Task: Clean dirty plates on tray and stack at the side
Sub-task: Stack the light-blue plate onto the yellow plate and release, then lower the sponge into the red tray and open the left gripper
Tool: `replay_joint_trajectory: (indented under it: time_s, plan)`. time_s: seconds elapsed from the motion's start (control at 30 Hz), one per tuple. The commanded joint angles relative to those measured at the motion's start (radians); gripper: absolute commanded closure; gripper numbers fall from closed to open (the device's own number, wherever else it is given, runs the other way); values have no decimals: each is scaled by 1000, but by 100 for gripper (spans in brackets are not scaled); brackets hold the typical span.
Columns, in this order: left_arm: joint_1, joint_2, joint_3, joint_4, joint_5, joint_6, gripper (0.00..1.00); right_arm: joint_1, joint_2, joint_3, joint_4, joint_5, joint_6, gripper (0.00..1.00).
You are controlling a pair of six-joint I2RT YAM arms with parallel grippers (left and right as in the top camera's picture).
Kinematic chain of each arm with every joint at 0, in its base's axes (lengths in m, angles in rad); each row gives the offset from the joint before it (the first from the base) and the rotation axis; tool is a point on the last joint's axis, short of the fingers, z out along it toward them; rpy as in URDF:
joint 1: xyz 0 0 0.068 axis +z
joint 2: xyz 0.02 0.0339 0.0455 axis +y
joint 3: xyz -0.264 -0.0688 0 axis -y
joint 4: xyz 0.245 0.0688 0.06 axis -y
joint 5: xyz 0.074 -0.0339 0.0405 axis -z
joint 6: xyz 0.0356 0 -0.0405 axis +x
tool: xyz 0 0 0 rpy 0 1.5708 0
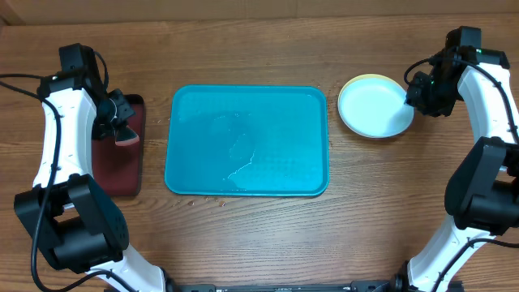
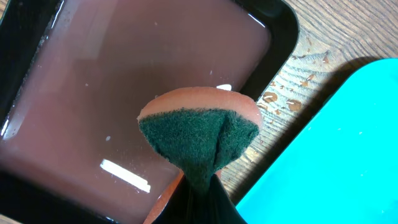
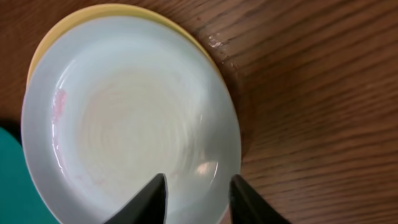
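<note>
Stacking looks done: the tray (image 1: 247, 182) is bare, the plates (image 1: 375, 107) piled beside it. The right fingers (image 3: 152, 199) gape over the stack; the left fingers (image 2: 208, 205) clamp the sponge (image 2: 199, 134). Next, the left should release the sponge and the right withdraw.

Glossy plastic tray (image 1: 203, 113), smooth shiny plates (image 3: 124, 112); rough green scouring pad (image 2: 196, 134), matt grained wooden table (image 1: 259, 235)

Stacked plates, a sponge and two trays, all but the teal tray only partly seen
From overhead, the yellow-green plate (image 1: 364, 78) shows only a thin rim crescent under the pale top plate (image 1: 371, 110), whose right edge the right tool (image 1: 410, 96) covers; how many plates are stacked cannot be told. At the left wrist, the sponge (image 2: 199, 130) hides the fingers of the left tool (image 2: 202, 190), and the dark red tray (image 2: 93, 81) and teal tray (image 2: 336, 155) run off the frame edges
</note>
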Motion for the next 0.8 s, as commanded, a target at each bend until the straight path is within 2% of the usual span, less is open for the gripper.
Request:
replay_joint_trajectory:
  time_s: [0.0,0.2,0.33,0.4,0.77]
  plan:
    - [3,13,10,5,8,-21,96,-1,-16,-4,11,1,3,43]
    - [3,14,10,17,9,-44,96,26,-16,-19,14,-136,-2,36]
    - [16,18,10,43,8,-85,96,80,-16,-66,40,-225,0,25]
    - [30,25,10,55,8,-84,96,113,-16,-90,62,-257,0,22]
    - [165,158,9,87,11,-84,96,377,-16,-154,205,-294,3,18]
